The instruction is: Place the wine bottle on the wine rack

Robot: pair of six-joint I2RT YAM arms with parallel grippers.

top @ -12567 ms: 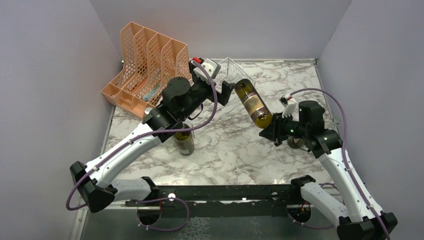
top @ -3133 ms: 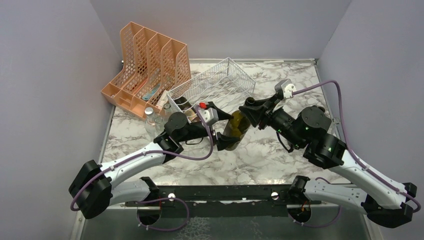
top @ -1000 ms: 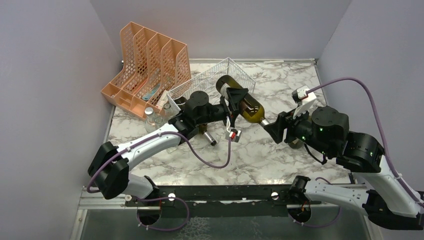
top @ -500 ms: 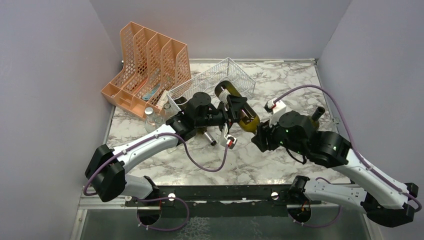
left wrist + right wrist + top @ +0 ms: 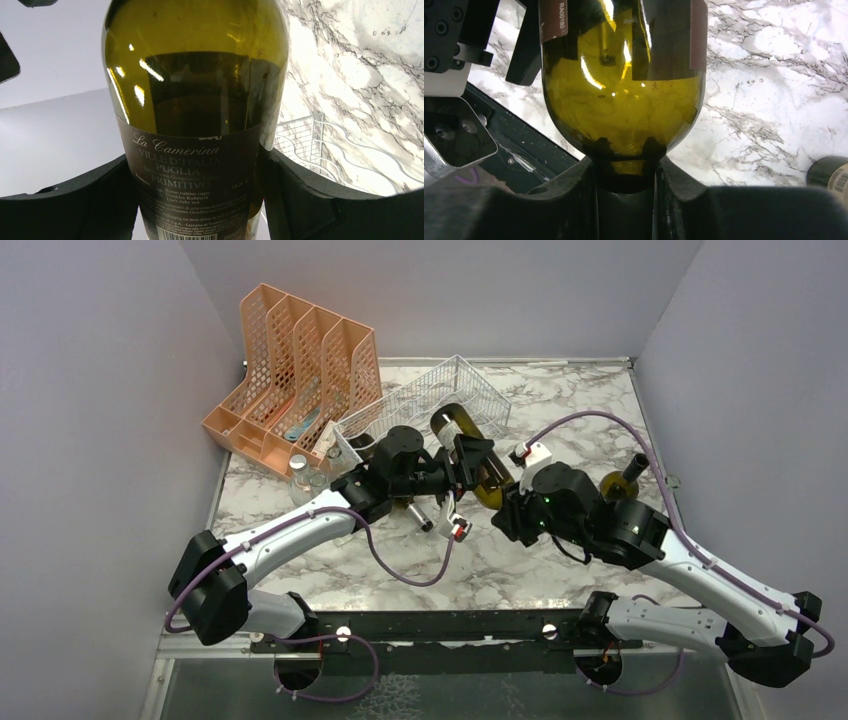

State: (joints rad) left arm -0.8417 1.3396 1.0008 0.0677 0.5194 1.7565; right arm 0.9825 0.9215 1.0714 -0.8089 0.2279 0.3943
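The wine bottle (image 5: pixel 488 483), olive green with a dark label, hangs tilted above the table in front of the white wire wine rack (image 5: pixel 455 390), base toward the rack. My left gripper (image 5: pixel 468 455) is shut on its labelled body (image 5: pixel 192 165); in the left wrist view a finger (image 5: pixel 305 200) presses each side. My right gripper (image 5: pixel 507 508) is shut on the bottle's neck just below the shoulder (image 5: pixel 624 115), a finger (image 5: pixel 574 200) against each side. A corner of the rack (image 5: pixel 310 145) shows behind the bottle.
An orange perforated file organizer (image 5: pixel 295 370) stands at the back left beside the rack. Another bottle (image 5: pixel 622 483) stands by my right arm, also at the edge (image 5: pixel 830 175) of the right wrist view. A dark bottle neck (image 5: pixel 418 517) and glass jars (image 5: pixel 300 475) sit under my left arm.
My right arm has swung left to the bottle's neck and its fingers have closed on it. The left gripper has kept its hold, and the bottle has dipped slightly.
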